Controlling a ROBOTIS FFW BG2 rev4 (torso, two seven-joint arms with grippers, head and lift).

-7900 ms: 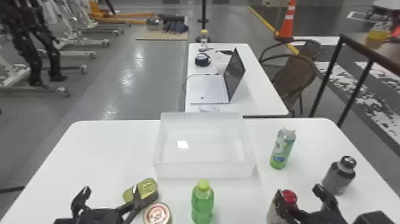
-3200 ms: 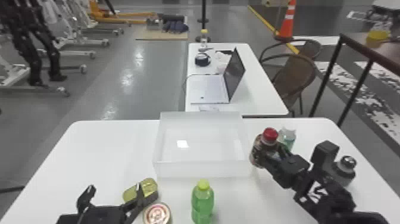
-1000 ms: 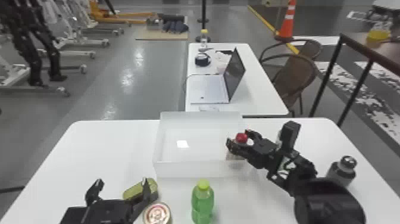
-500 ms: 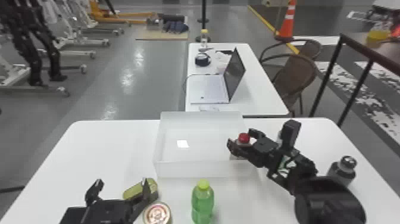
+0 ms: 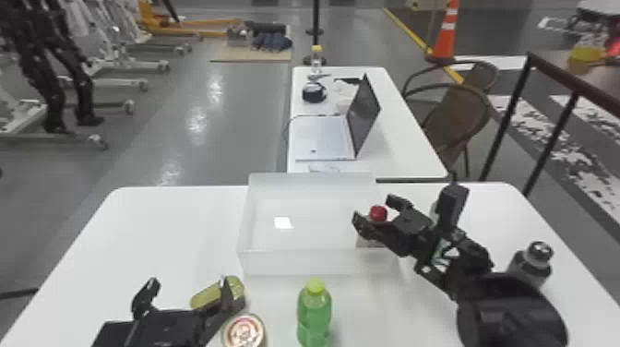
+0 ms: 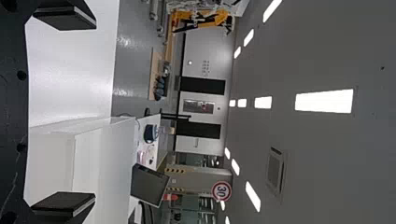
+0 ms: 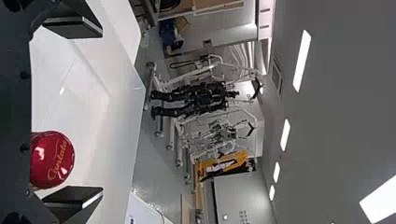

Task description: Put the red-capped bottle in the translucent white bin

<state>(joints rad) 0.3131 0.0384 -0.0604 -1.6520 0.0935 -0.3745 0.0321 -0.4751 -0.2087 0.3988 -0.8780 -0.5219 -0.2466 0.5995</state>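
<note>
My right gripper (image 5: pixel 372 207) is open over the right end of the translucent white bin (image 5: pixel 318 263), its fingers on either side of the red-capped bottle (image 5: pixel 378 213). The bottle stands upright inside the bin, its lower body partly hidden by the fingers. In the right wrist view the fingers of the right gripper (image 7: pixel 102 112) are wide apart, the red cap (image 7: pixel 52 158) nearer one of them. At the front left my left gripper (image 5: pixel 188 287) is parked and open; in the left wrist view nothing is between the fingers of the left gripper (image 6: pixel 95 111).
A green bottle (image 5: pixel 314 311) stands in front of the bin. Left of it are a round can (image 5: pixel 243 331) and an oval tin (image 5: pixel 212 296) beside the left gripper. A dark bottle (image 5: pixel 531 263) stands at the right, and another bottle is mostly hidden behind the right arm.
Since about three seconds ago, my right arm has carried the red-capped bottle left into the bin, and its fingers have come apart around it. The left arm has shifted slightly.
</note>
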